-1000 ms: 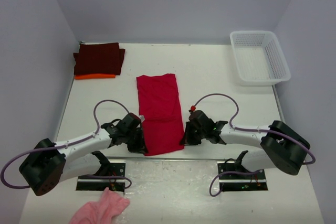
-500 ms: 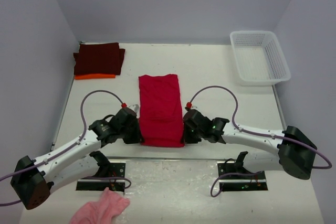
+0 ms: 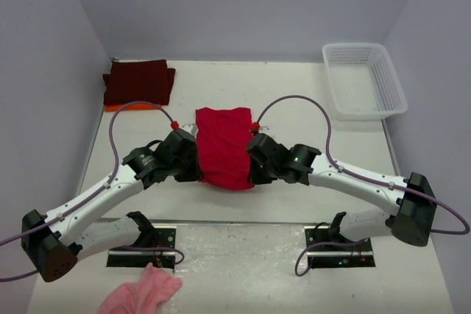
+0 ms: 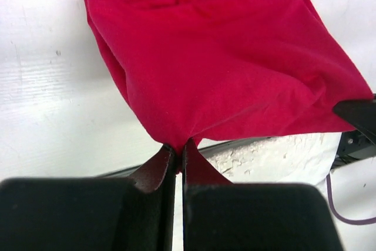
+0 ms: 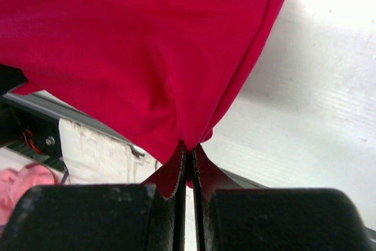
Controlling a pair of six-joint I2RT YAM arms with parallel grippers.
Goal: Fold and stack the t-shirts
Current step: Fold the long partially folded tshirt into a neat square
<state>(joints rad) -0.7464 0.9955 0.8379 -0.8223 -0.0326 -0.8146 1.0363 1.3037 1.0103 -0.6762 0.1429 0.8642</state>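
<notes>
Red fabric fills both wrist views: the red t-shirt [image 3: 222,141] lies in the middle of the bench [image 3: 294,101] as a long narrow strip that runs from 6 to 12 o'clock. Its 6 o'clock end is raised off the surface. The left gripper [image 3: 195,169] pinches the corner at the 9 o'clock side and the right gripper [image 3: 254,170] pinches the corner at the 3 o'clock side. In each wrist view the jaws are closed tight, with only a thin bit of cloth between them. The 12 o'clock end of the shirt rests flat on the bench.

At 10 o'clock on the bench the maroon t-shirt [image 3: 138,82] lies folded on top of the orange t-shirt [image 3: 132,106], of which only a thin edge shows. A white basket [image 3: 364,79] stands at 2 o'clock, and a pink cloth [image 3: 143,292] lies at 7 o'clock near the arm bases.

I judge that the step in hand is the cross fold of the red shirt, bringing the hem end over toward the 12 o'clock end. The next move asks both arms to travel together at the same height and speed, so the edge stays straight. Then they should lay the two corners on the far edge and release only when the cloth lies flat. After that the folded shirt has to go onto the pile at 10 o'clock.
</notes>
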